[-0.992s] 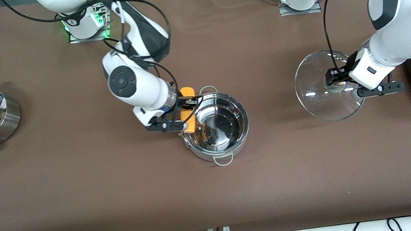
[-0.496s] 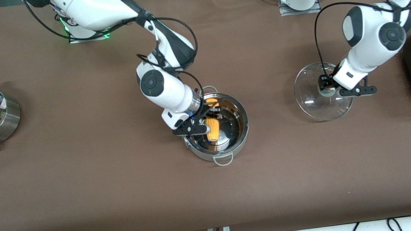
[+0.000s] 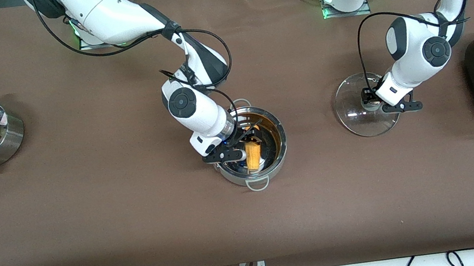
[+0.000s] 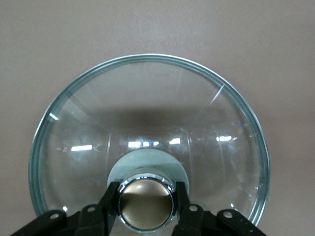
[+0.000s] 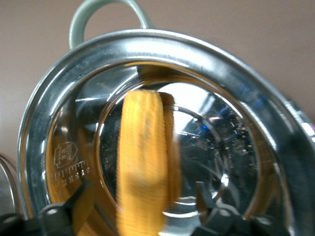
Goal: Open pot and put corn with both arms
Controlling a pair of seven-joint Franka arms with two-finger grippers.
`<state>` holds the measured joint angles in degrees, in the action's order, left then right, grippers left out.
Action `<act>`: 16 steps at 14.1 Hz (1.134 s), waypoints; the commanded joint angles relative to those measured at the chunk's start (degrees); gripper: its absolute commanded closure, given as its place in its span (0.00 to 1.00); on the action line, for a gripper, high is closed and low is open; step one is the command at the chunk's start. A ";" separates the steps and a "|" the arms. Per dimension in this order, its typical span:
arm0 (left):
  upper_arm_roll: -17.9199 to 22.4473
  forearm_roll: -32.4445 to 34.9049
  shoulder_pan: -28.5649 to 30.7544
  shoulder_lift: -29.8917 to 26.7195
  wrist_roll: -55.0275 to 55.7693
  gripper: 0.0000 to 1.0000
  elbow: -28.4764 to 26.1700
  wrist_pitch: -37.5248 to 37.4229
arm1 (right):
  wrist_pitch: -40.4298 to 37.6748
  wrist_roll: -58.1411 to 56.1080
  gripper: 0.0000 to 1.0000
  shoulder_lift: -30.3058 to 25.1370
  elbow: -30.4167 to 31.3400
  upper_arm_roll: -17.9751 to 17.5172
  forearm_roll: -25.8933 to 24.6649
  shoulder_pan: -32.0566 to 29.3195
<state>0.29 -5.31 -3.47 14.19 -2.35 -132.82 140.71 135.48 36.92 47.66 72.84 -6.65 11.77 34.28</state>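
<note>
Yellow corn (image 3: pixel 253 154) is lying in the pot (image 3: pixel 274 123) between my right gripper (image 3: pixel 245 143)'s parted jaws — my left gripper (image 3: pixel 373 102) is clamping the lid (image 3: pixel 352 118)'s knob aside on the table (image 3: pixel 137 223), clearing the opening.

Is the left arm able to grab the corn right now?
Probably not. The left gripper is shut on the lid's knob, off toward the left arm's end of the table, and the right gripper sits over the corn in the pot.

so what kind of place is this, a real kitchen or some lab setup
Most likely a robot lab bench staged with kitchenware, not a real kitchen. Two arms are bolted to a brown-covered table, loose cables hang along its edge nearest the front camera, and the cookware is sparse: a steel pot, a glass lid, a steamer basket.
</note>
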 commanded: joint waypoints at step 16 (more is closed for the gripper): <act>2.27 3.29 0.75 -12.61 4.90 0.00 36.37 -53.40 | -43.11 -29.41 0.00 -42.89 14.40 11.67 -10.97 -24.23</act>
<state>3.16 -3.36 -3.14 0.53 1.08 -103.66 94.70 91.94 11.81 11.64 77.64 8.46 3.10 14.49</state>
